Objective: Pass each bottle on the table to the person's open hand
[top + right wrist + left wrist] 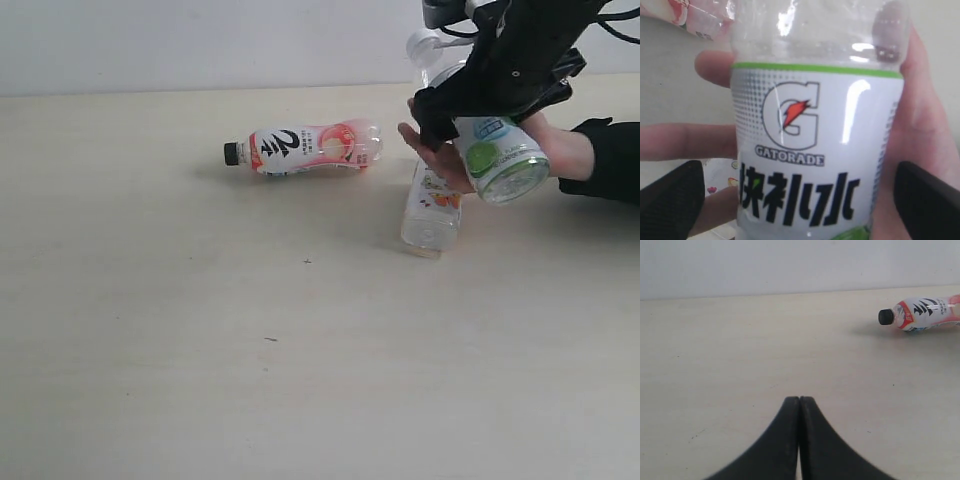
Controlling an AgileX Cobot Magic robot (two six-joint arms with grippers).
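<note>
3 bottles (305,147), 1 in hand (445,168), right fingers (670,200) spread off it; left fingers (785,440) together

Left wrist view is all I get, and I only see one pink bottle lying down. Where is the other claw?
Observer: The right claw is at the person's open hand, on the right of the exterior view.
Operator: Is it holding something?
Observer: No. Its jaws stand open on either side of a Gatorade bottle that lies in that hand.
Operator: Are there more bottles to hand over?
Observer: Yes. Besides your pink one, a clear bottle lies on the table, partly hidden behind the hand.
</note>
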